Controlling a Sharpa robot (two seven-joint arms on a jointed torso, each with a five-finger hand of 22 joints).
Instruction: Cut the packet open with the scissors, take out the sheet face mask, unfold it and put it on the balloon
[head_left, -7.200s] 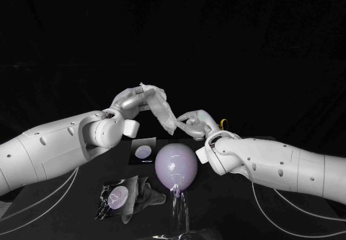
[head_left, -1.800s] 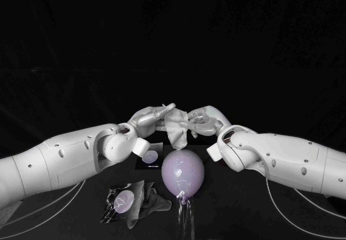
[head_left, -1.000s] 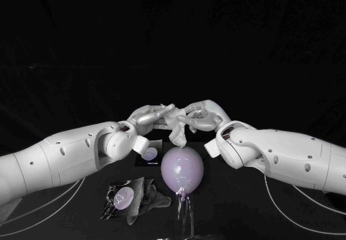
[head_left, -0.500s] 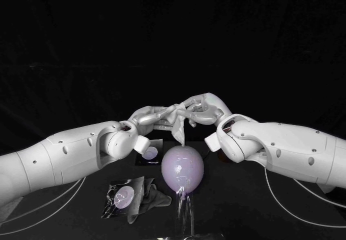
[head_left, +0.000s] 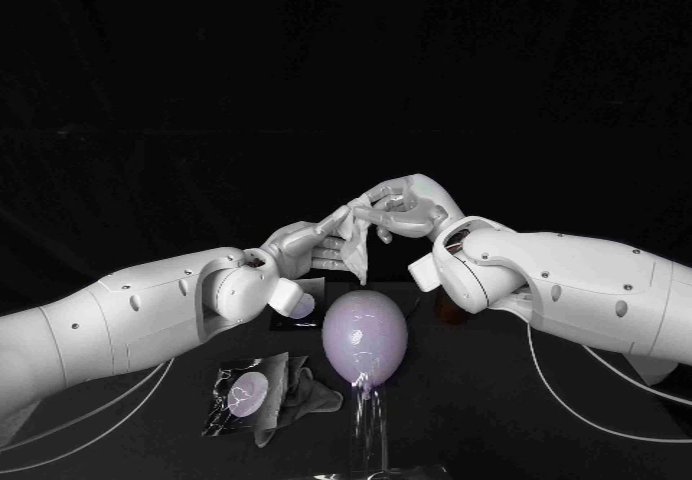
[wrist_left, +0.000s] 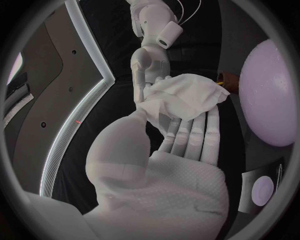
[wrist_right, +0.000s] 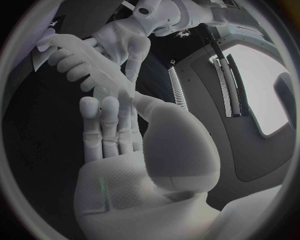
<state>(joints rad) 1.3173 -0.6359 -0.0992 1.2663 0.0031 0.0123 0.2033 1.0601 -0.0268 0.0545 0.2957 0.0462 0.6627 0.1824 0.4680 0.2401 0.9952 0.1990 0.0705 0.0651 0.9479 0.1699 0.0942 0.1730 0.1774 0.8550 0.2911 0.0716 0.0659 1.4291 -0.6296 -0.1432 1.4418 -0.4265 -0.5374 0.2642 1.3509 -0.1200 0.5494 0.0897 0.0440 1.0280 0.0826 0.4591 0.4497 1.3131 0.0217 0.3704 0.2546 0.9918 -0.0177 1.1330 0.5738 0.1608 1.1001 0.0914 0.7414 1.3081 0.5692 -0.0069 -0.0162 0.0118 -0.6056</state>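
Sheet face mask (head_left: 356, 258) is out of its packet and held in the air just above the balloon (head_left: 364, 335), not on it yet. Left hand (head_left: 303, 245) is part open, thumb apart from fingers, cloth draped over the fingertips. Right hand (head_left: 407, 208) has its fingers curled in and looks to be pinching the top edge.

Change over the last second: right hand went up and left dropped a little. The bunched strip opened into a flatter panel. Its lower tip, which was down at the balloon's top, now hangs clear.

My read: unfolding is under way, mask still partly doubled over, placement not started.

Around:
- opened packet (head_left: 242, 395) lies near left of the balloon
- second packet (head_left: 299, 306) sits farther back by the left wrist
- small brown object (head_left: 453, 310) right of the balloon, can't identify it
- clear stand (head_left: 371, 430) carries the balloon

In the way: both forearms crowd the balloon on either side, so there's little room to spread the mask.
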